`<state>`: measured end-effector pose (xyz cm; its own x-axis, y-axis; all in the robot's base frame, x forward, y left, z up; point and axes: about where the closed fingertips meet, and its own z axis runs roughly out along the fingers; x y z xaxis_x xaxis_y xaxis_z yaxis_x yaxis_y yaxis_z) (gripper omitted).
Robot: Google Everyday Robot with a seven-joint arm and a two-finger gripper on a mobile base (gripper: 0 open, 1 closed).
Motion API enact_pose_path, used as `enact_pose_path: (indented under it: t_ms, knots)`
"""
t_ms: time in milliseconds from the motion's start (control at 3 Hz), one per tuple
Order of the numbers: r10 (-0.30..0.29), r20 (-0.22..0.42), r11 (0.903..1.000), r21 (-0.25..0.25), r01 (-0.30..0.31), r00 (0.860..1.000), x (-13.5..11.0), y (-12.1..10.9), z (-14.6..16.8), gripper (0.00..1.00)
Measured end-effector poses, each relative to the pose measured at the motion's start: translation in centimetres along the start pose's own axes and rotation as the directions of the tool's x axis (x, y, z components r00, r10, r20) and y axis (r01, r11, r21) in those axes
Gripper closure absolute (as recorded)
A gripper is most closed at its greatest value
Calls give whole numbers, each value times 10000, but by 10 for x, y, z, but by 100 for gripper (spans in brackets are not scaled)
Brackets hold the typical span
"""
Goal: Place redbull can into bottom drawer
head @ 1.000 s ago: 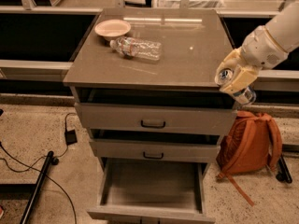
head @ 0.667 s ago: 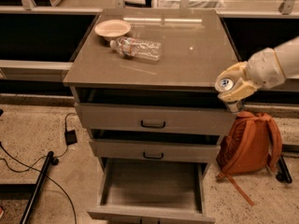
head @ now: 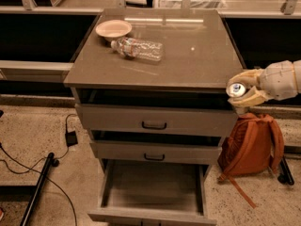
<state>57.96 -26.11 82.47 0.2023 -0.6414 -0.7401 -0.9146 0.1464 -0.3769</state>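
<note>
Speckled floor [head: 33, 135] surrounds your desk [head: 188, 60]. Nearest, at 6 o'clock, the bottom drawer [head: 150, 215] stands open. At 3 o'clock your tool [head: 242, 91] clamps the redbull can [head: 235, 89] beside the desk's edge. Farther, at 11 o'clock, sit a bottle [head: 138, 48] and bowl [head: 113, 29].

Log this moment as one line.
gripper: shut on can, beside cabinet right front corner | bottom drawer: open | can: not yet in drawer

Hidden: body of redbull can [head: 236, 89], inside gripper [head: 243, 96] clasping it; only top and a bit of lower end show. Cut by right edge: arm [head: 281, 80] behind gripper. Cropped: front of bottom drawer [head: 150, 188], below-left of gripper.
</note>
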Motion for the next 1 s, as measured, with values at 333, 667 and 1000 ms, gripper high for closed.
enact_pose_path:
  t_ms: [333,667,1000]
  knots:
    - [352,-459,9994,-2,-353,9983,17,5,9,100]
    - [1696,353,9848,-435,-1680,9849,43,50,20,100]
    - [2369,1131,9703,-777,-2291,9649,40,81,19,100]
